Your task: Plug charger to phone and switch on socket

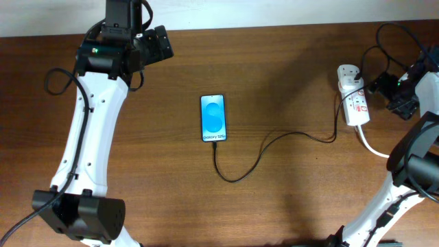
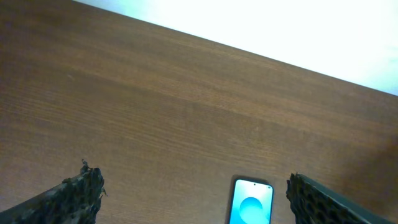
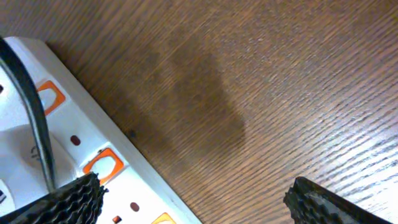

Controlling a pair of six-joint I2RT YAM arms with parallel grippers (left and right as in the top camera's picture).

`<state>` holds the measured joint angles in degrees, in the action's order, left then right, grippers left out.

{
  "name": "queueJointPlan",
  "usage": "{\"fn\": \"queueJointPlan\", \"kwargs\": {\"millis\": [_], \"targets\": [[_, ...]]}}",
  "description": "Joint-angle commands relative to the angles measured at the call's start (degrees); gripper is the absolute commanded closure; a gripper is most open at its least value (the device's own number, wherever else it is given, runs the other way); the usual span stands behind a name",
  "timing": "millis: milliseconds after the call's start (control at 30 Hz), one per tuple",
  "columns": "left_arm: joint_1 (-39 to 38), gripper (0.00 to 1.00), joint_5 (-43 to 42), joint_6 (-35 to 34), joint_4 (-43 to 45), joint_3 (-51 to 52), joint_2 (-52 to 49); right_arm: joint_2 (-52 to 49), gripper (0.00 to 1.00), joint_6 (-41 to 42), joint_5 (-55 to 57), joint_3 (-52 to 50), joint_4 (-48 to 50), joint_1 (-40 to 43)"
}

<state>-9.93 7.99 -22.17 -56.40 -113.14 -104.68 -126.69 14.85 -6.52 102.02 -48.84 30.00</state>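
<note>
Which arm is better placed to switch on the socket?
Right. The right gripper, open, is beside the socket, which shows by its fingertip in the wrist view. The left gripper is far off, beyond the phone.

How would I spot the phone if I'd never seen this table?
Look at the middle of the brown table. The phone lies flat there, a thin black cable reaching its lower end. Nothing else has a bright blue screen.
</note>
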Motion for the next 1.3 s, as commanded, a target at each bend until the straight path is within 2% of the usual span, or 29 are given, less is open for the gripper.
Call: {"fn": "queueJointPlan", "kwargs": {"millis": [0,133,233,433,600,1267], "targets": [[-0.02,0.01,0.68,-0.74,-0.09,0.07,-0.31,-1.40,0.02,0.00,-0.35,-1.20,-0.13,-0.28],[-0.02,0.01,0.68,-0.72,-0.09,0.07,-0.31,-1.42,0.02,-0.02,-0.74,-3.15,2.19,-0.31],[-0.02,0.01,0.68,-0.74,-0.09,0.07,-0.31,-1.42,0.02,-1.27,-5.99,-4.26,4.81,-0.37],[-0.02,0.01,0.68,-0.74,-0.09,0.07,-0.31,-1.42,0.02,-1.29,-5.97,-8.79,10.99,-0.35],[-0.02,0.01,0.68,-0.74,-0.09,0.07,-0.31,-1.42,0.02,-3.02,-9.20,-8.83,10.54,-0.37],[-0.02,0.01,0.68,-0.72,-0.09,0.07,-0.31,-3.91,0.02,-3.04,-8.72,-8.87,8.72,-0.37]]}}
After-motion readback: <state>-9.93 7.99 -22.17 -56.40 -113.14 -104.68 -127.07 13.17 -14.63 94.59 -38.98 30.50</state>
